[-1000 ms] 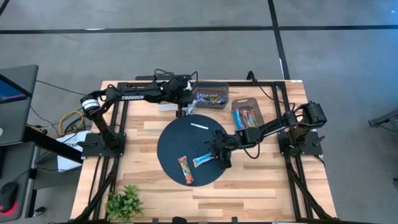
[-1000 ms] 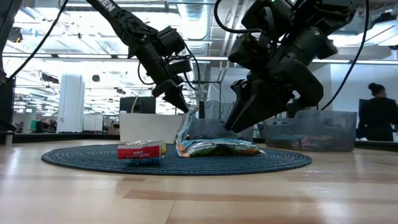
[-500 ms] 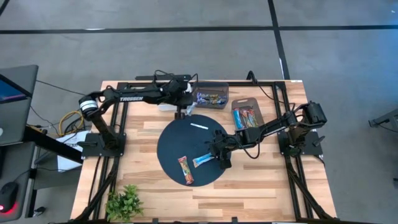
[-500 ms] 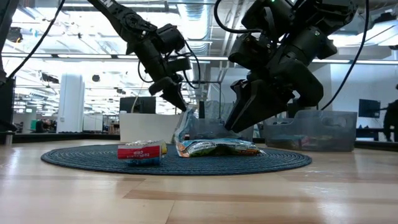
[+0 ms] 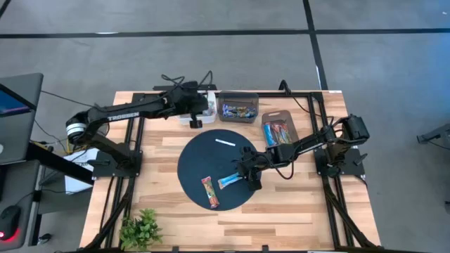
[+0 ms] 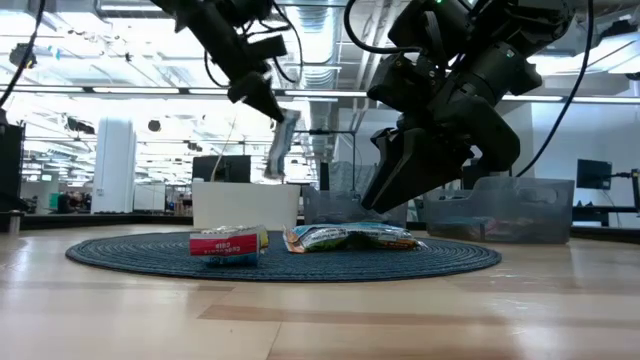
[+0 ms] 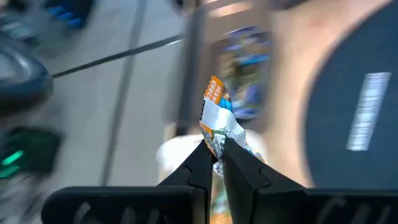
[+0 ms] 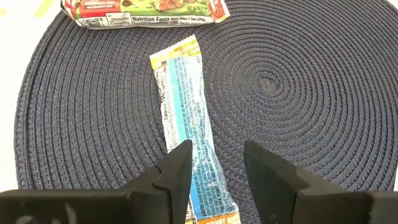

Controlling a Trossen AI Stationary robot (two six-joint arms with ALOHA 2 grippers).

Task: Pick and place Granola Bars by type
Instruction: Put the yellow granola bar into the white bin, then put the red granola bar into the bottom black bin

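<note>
Left tool [image 6: 262, 100] lifted bar [image 6: 281, 143] off mat [image 5: 193, 172], gripping top end.

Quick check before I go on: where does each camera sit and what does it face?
High: overhead, straight down; both arms, round mat.
Low: table height, level across; right claw above blue bar.
Left wrist: left claw pinching a bar in the air.
Right wrist: open right claw over blue bar.
Shared: blue bar, mat.
</note>
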